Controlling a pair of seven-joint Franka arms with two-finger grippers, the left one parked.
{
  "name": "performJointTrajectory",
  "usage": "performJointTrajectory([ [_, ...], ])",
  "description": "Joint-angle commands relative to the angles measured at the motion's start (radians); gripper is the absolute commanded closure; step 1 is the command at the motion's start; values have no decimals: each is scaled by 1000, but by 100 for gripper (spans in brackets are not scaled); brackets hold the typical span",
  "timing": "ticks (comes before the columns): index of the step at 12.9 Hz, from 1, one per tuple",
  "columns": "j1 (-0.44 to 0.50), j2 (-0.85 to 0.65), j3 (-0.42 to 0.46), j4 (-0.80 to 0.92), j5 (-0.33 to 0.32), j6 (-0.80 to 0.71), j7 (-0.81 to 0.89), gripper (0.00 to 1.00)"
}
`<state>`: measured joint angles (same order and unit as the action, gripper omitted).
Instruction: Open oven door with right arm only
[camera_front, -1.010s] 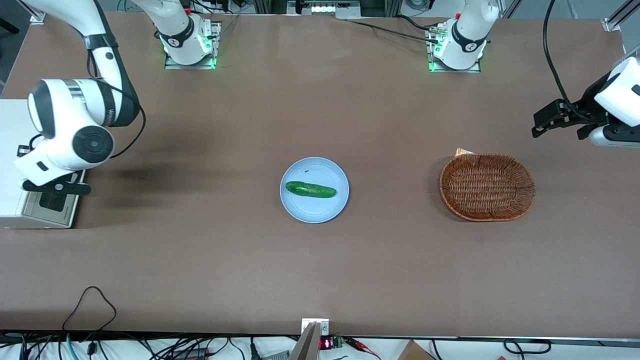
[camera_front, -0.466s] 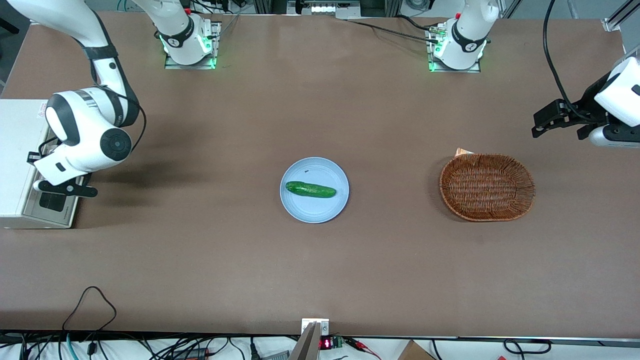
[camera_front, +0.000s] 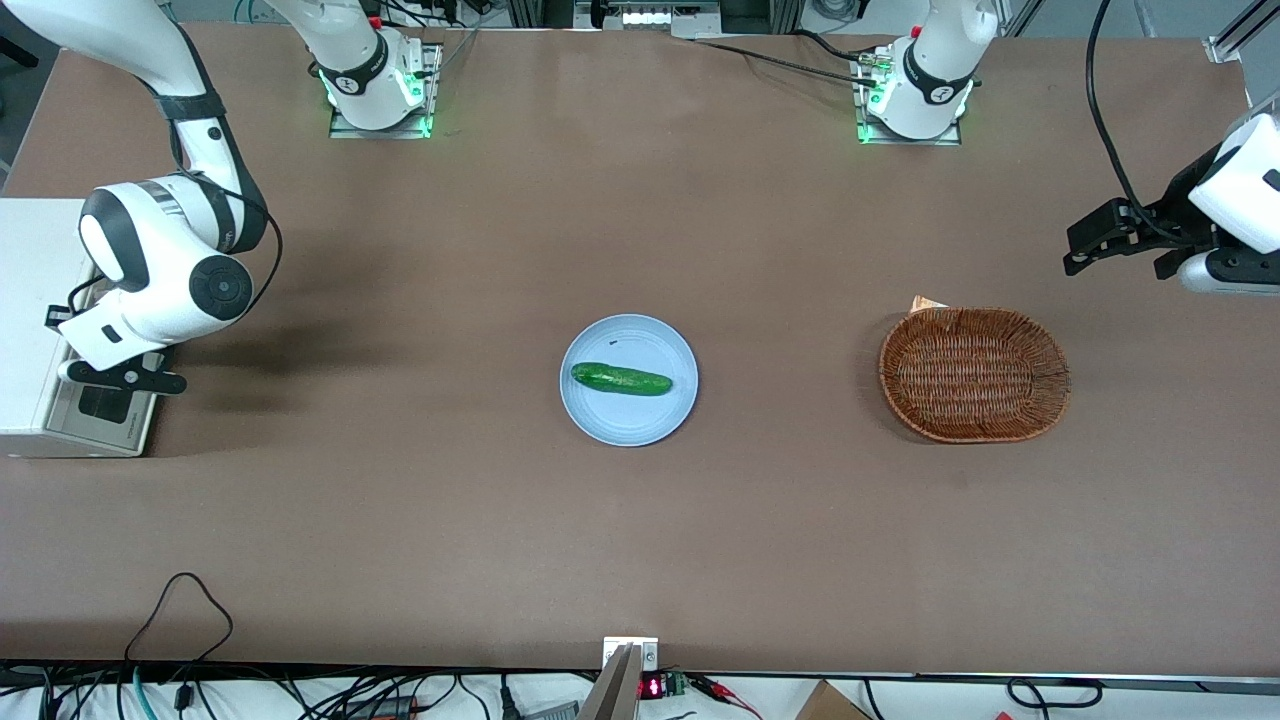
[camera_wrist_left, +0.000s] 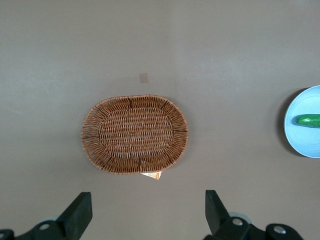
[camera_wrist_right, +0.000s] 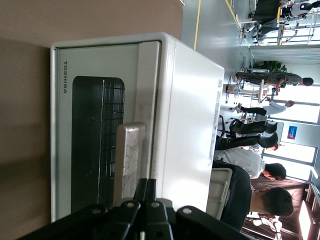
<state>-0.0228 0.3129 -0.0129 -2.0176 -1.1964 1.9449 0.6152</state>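
The white oven (camera_front: 35, 330) stands at the working arm's end of the table. Its door (camera_front: 105, 412) is closed, flush with the body. In the right wrist view the oven door (camera_wrist_right: 95, 140) shows a dark glass window with the wire rack inside, and a silver bar handle (camera_wrist_right: 129, 160). My right arm (camera_front: 165, 265) hangs over the oven's front edge. The gripper (camera_front: 120, 380) is just above the door. Its black fingers are pressed together, and the gripper (camera_wrist_right: 148, 186) is shut on nothing, its tips just beside the handle toward the oven's top.
A light blue plate (camera_front: 660, 415) with a green cucumber (camera_front: 621, 379) lies mid-table. A brown wicker basket (camera_front: 974, 374) sits toward the parked arm's end. A black cable loop (camera_front: 180, 600) lies near the table's front edge.
The right arm swung a little away from the oven toward the table's middle, then came partly back. The gripper stayed shut near the handle and the door stayed closed.
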Motion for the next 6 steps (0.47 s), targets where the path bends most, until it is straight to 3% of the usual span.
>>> performJointTrajectory([
  [1,-9,3,7,-13,-23,9,43,100],
  [6,-9,12,7,-18,-25,11,74,100],
])
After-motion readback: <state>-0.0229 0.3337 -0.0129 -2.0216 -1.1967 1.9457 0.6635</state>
